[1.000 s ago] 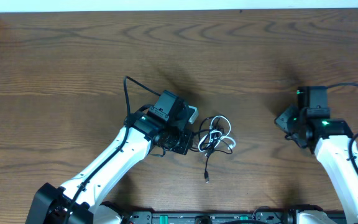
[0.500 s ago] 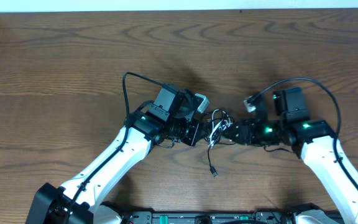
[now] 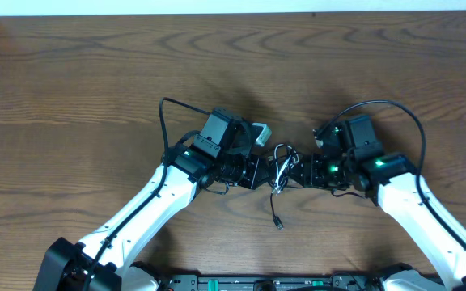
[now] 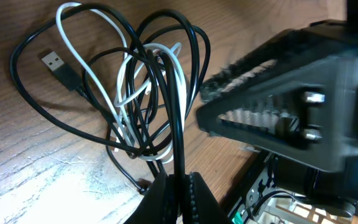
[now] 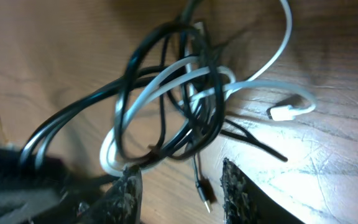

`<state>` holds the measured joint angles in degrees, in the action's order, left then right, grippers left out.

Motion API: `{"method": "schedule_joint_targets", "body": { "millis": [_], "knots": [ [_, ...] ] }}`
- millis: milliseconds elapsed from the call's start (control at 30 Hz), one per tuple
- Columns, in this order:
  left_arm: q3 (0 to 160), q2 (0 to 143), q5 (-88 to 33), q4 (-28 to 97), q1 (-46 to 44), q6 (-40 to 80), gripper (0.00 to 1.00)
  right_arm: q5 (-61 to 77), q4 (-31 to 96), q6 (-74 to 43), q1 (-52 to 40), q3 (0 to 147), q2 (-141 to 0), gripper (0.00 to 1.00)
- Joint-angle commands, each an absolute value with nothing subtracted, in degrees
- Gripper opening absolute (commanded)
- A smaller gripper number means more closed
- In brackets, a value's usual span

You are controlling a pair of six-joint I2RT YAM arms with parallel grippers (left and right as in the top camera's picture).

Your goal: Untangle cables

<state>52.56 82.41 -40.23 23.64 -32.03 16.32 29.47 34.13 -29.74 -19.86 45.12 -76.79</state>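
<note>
The right claw [image 3: 304,171] has slid left up to the cables [image 3: 280,164], its fingers spread beside the tangle. The left claw [image 4: 180,188] pinches a black strand. The cables lie mid-scene on the table [image 3: 95,73], one plug [image 3: 279,225] trailing near.

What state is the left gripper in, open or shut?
Shut. In the left wrist view, the left gripper pinches a black cable from the tangle, with no gap between the fingertips.

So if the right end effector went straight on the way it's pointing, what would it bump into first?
Most likely the tangle of cables: it sits right ahead of the open right end effector, just past its fingertips. The left end effector is beyond the tangle, though depth is hard to judge.
</note>
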Motion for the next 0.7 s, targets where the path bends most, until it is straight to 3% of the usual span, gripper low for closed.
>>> {"method": "schedule_joint_targets", "body": {
  "millis": [0,667],
  "knots": [
    [52.7,82.3,-41.4,23.7,-32.0,16.9,0.07,27.8,32.3,-33.7,-21.6,44.3,-79.2,0.37],
    [52.7,82.3,-41.3,23.9,-32.0,16.8,0.07,36.7,29.8,-33.2,-22.9,44.3,-81.3,0.33]
  ]
}}
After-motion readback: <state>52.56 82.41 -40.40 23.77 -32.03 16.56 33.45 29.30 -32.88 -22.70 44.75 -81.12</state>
